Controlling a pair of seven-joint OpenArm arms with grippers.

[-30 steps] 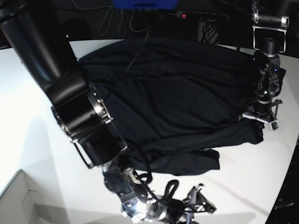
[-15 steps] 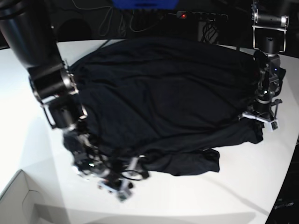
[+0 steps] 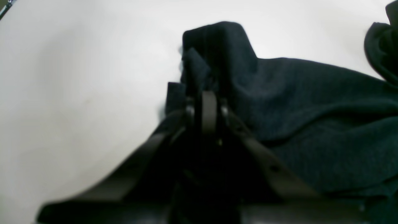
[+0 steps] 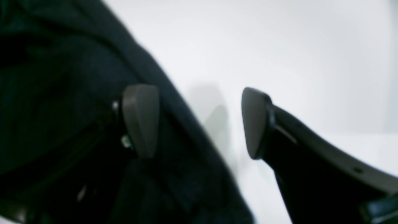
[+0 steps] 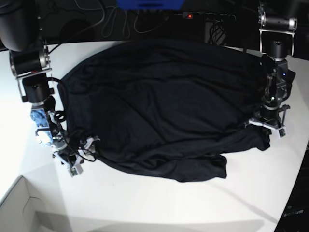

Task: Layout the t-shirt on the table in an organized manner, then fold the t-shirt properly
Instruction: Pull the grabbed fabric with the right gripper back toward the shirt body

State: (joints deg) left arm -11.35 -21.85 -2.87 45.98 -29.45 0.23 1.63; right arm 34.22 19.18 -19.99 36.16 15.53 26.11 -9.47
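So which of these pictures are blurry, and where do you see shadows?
Right wrist view: soft throughout, the open right gripper and the t-shirt both smeared, with a faint grey shadow on the table. Left wrist view: fabric weave reads fairly well, the shut left gripper close up is dark and fuzzy. Base view: sharpest, with soft shadows on the table's near side.

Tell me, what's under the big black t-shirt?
The white table lies under the t-shirt, showing at its left, right and near sides. Whether anything else hides beneath cannot be seen, since the cloth covers the middle.
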